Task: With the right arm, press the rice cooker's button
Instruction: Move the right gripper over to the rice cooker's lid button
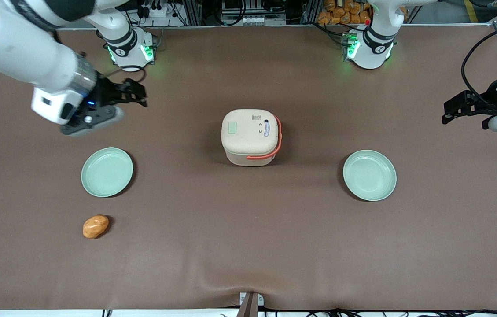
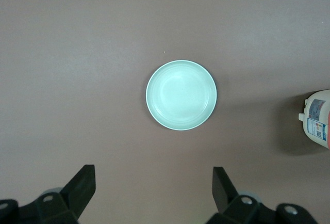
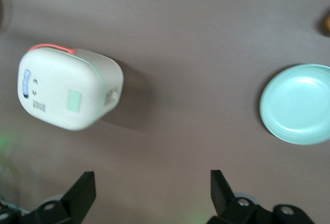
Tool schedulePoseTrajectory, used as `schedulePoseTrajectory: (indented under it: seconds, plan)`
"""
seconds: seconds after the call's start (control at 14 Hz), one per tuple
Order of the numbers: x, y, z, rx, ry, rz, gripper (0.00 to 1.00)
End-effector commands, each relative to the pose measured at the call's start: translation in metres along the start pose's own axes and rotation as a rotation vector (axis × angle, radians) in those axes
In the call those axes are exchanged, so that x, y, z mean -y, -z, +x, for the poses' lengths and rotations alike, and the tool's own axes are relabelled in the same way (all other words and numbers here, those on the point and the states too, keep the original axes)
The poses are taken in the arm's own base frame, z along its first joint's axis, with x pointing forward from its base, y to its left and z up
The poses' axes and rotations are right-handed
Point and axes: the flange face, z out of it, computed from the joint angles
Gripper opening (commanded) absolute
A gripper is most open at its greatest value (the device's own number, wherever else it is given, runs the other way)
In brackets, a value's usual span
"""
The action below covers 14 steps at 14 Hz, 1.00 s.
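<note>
Front view: my gripper (image 1: 136,93) hangs above bare table at the working arm's end, well apart from the rice cooker (image 1: 250,137), which sits mid-table w/ lid shut and orange-red handle (image 1: 270,149) folded down along its side. A green plate (image 1: 107,171) lies nearer the camera than my gripper, an orange-brown lump (image 1: 95,226) nearer still. Second plate (image 1: 369,175) sits toward the parked arm's end.

Right wrist view: my fingers (image 3: 82,195) are spread wide, nothing between them. Cooker (image 3: 67,88) shows its lid top: pale green panel (image 3: 75,101), a bluish oval label (image 3: 26,83), two small dots.

Left wrist view: just the second plate (image 2: 181,95) and a sliver of cooker (image 2: 317,118).

Handling, my guess: hard plastic shell, stiff but light, so prob. slides if shoved sideways. No grasp needed; press straight down on the button w/ a fingertip, gently. Which mark is the button, can't tell yet.
</note>
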Motion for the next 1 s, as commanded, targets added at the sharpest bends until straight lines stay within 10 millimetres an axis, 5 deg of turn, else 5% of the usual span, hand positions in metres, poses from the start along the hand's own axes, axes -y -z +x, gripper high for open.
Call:
schedulePoseTrajectory:
  seconds: [0.0, 0.14, 0.29, 0.36, 0.5, 0.93]
  plan:
    - [0.063, -0.035, 0.008, -0.001, -0.082, 0.002, 0.46]
    - [0.120, -0.068, 0.008, -0.008, -0.153, -0.005, 0.24]
    - [0.145, -0.096, 0.011, -0.017, -0.155, -0.005, 0.20]
    - [0.147, -0.108, 0.015, -0.011, -0.152, -0.009, 0.19]
    - [0.147, -0.132, 0.021, 0.022, -0.156, -0.026, 0.00]
    - [0.156, -0.187, 0.034, 0.082, -0.169, -0.017, 0.00]
